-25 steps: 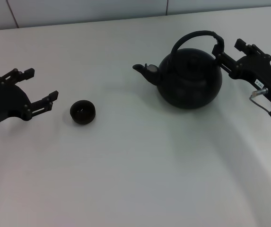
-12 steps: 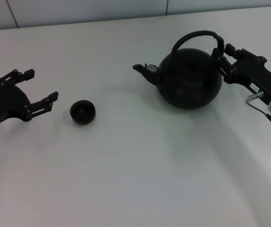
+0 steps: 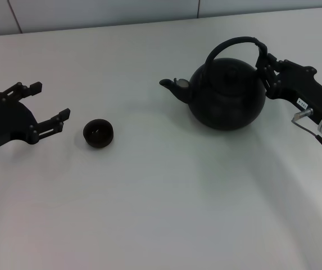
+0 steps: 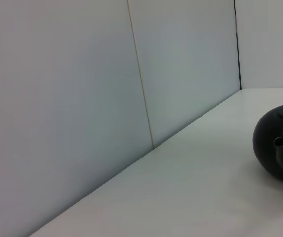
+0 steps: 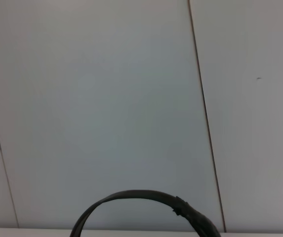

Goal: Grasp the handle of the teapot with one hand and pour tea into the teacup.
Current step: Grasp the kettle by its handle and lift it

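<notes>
We are closing the right end effector (image 3: 266,66) on the right side of the handle (image 3: 234,43) of the teapot (image 3: 226,94), which is sitting on the white surface (image 3: 166,191) with its spout facing the teacup (image 3: 98,133), while the left end effector (image 3: 45,106) is hovering open just beside that teacup.

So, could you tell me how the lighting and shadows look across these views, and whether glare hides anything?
Head view: soft, even light; the teapot and teacup cast only faint, diffuse shadows on the table, with no glare. Both are so dark that little surface detail shows. Left wrist view: flat light on the wall, and the teapot is cut off at the frame edge. Right wrist view: the handle shows as a dark arc against the pale wall.
</notes>
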Motion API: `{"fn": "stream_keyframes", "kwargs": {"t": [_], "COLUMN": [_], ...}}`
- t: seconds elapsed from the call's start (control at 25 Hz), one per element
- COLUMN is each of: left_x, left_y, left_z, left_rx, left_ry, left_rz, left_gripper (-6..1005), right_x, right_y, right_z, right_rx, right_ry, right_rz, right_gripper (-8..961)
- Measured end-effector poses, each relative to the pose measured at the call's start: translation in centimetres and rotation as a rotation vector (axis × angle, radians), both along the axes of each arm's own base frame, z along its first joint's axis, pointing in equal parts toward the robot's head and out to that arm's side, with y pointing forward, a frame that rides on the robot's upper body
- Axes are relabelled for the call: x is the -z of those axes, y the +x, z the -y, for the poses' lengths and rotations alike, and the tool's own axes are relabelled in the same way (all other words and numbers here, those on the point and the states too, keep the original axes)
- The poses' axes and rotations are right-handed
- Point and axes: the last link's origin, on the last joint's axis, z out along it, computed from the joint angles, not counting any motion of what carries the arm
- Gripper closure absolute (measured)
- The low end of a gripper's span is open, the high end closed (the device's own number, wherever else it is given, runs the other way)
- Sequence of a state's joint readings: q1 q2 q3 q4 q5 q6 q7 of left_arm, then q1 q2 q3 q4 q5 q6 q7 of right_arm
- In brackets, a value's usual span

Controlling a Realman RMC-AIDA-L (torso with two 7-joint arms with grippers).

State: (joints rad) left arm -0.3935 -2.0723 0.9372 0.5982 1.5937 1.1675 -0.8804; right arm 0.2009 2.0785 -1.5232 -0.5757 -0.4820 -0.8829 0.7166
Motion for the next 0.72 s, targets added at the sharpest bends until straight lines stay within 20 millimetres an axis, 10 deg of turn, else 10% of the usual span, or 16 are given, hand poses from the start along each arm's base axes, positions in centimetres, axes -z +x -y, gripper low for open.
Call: {"fn": "stream_keyframes", "kwargs": {"t": [0.72], "left_x": [0.06], "left_y": [0.17], "left_z": [-0.1], "left_rx": [0.004], "left_ry": [-0.001], "left_rz": [0.001], "left_gripper": [181], "right_x": [-0.21], "right_y": [-0.68], "right_z": [-0.54], "right_rx": [-0.031], "right_ry": [0.013], "right_rz": [0.019], "right_gripper": [834]}}
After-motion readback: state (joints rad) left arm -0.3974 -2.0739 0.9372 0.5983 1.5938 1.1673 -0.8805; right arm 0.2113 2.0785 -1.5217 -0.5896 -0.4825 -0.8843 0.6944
